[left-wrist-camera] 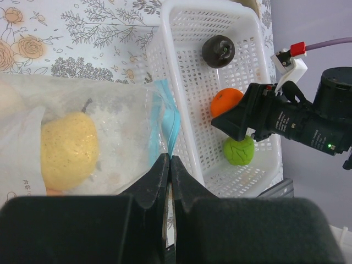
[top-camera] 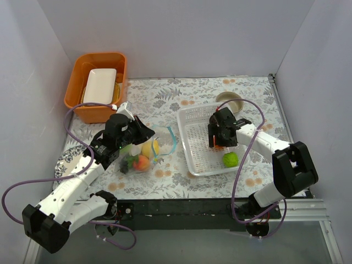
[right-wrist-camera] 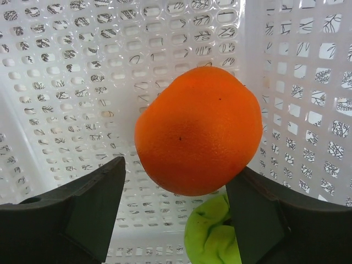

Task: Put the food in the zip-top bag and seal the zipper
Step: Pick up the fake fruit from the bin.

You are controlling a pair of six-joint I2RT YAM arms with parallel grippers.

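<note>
The zip-top bag (top-camera: pixel 138 158) lies left of the white basket (top-camera: pixel 192 157) and holds the yellow lemon (top-camera: pixel 149 147), a peach piece and dark grapes. Its teal zipper (top-camera: pixel 174 139) curls up at the mouth. My left gripper (top-camera: pixel 144 133) is shut on the bag's mouth edge by the zipper (left-wrist-camera: pixel 171 124); the lemon (left-wrist-camera: pixel 69 149) shows through the plastic. My right gripper (top-camera: pixel 219 142) is open inside the basket, its fingers on either side of the orange (right-wrist-camera: pixel 198 129): the left finger stands apart, the right one is close against it. A green piece (right-wrist-camera: pixel 213 235) lies just in front of the orange. A dark plum (left-wrist-camera: pixel 218 50) sits at the basket's far end.
An orange bin (top-camera: pixel 77 91) holding a white tray stands at the back left. A small bowl (top-camera: pixel 229 100) sits behind the basket. A patterned plate (top-camera: pixel 65 163) lies at the left edge. Grey walls close in the table on three sides.
</note>
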